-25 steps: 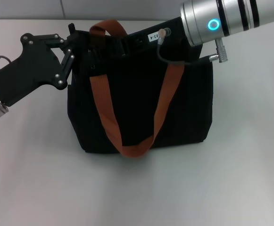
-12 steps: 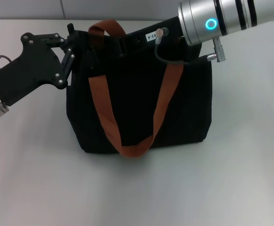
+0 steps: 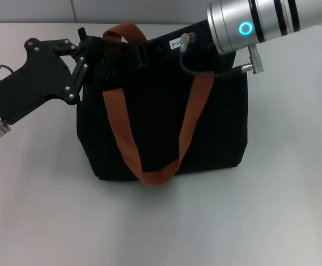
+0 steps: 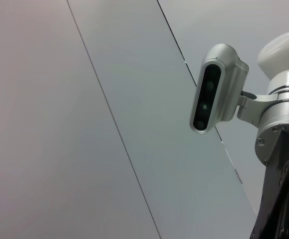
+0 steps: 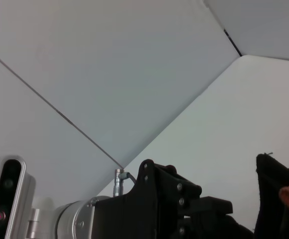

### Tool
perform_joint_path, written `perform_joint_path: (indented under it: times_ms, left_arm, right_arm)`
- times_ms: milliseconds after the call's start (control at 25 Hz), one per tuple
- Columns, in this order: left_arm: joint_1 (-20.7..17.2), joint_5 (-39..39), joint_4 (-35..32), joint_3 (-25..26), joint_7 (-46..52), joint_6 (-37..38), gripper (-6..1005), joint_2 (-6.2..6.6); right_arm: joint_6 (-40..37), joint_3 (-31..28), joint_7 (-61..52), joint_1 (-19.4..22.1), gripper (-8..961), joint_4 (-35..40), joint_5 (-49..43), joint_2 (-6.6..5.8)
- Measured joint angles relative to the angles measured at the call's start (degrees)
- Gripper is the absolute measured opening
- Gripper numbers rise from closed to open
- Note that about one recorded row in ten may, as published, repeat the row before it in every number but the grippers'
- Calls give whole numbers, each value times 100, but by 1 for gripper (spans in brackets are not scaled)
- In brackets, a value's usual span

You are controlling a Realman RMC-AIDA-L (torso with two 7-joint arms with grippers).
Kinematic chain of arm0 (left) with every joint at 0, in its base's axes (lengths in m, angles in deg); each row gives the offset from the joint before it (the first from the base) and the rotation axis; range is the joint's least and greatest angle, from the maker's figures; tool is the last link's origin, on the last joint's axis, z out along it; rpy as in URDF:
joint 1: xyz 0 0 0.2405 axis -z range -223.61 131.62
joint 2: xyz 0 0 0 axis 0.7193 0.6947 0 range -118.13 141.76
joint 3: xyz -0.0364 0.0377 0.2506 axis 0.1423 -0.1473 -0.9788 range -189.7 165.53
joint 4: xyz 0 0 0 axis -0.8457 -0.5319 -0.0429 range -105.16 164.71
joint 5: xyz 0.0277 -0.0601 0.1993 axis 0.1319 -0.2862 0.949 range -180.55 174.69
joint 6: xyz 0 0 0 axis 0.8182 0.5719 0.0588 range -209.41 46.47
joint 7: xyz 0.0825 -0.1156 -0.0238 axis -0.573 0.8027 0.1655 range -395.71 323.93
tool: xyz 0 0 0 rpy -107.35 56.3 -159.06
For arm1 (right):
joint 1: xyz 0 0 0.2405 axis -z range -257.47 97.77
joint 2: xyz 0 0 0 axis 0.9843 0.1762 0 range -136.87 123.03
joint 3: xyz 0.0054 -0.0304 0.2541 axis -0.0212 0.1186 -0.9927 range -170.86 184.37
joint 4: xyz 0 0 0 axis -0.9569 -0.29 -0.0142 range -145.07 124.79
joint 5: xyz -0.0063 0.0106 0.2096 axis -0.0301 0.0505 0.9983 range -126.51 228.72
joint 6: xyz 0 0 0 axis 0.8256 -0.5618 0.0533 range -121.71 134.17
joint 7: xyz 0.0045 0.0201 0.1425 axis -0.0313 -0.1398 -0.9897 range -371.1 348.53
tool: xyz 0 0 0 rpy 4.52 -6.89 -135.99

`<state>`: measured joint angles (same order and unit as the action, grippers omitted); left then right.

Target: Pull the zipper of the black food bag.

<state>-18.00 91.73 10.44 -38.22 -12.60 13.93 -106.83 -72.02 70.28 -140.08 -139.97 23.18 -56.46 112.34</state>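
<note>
The black food bag (image 3: 161, 122) stands upright on the white table, its front rust-orange strap (image 3: 121, 138) hanging in a loop down its face. My left gripper (image 3: 87, 49) is at the bag's top left corner, shut on the fabric edge there. My right gripper (image 3: 147, 51) lies low across the bag's top edge, between the two straps; its black fingers merge with the black fabric. The zipper is hidden under that gripper. The right wrist view shows the left gripper (image 5: 219, 206) beside the bag's corner (image 5: 271, 199).
The white table (image 3: 271, 210) spreads out in front of the bag and to both sides. A pale wall runs behind. The left wrist view shows the wall and the right arm with its wrist camera (image 4: 215, 89).
My right arm has slid a little to the left along the bag's top. The bag's right side has shifted slightly left with it. The left arm has stayed put.
</note>
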Motion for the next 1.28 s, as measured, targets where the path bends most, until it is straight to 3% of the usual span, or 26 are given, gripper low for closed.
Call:
perform_joint_path:
  times_ms: [120, 320, 720, 1280]
  left_arm:
    - [3, -1, 0, 3, 0, 10, 55, 0]
    - [4, -2, 0, 4, 0, 16, 56, 0]
    - [4, -2, 0, 36, 0, 33, 59, 0]
    - [-13, -2, 0, 39, -1, 34, 62, 1]
  right_arm:
    - [-7, 35, -2, 16, 260, 31, 0, 0]
    - [-31, 38, -2, 46, 125, 86, 6, 1]
    - [-52, 37, -5, 54, 83, 122, -3, -4]
    - [-127, 37, -5, 124, 99, 229, -11, -18]
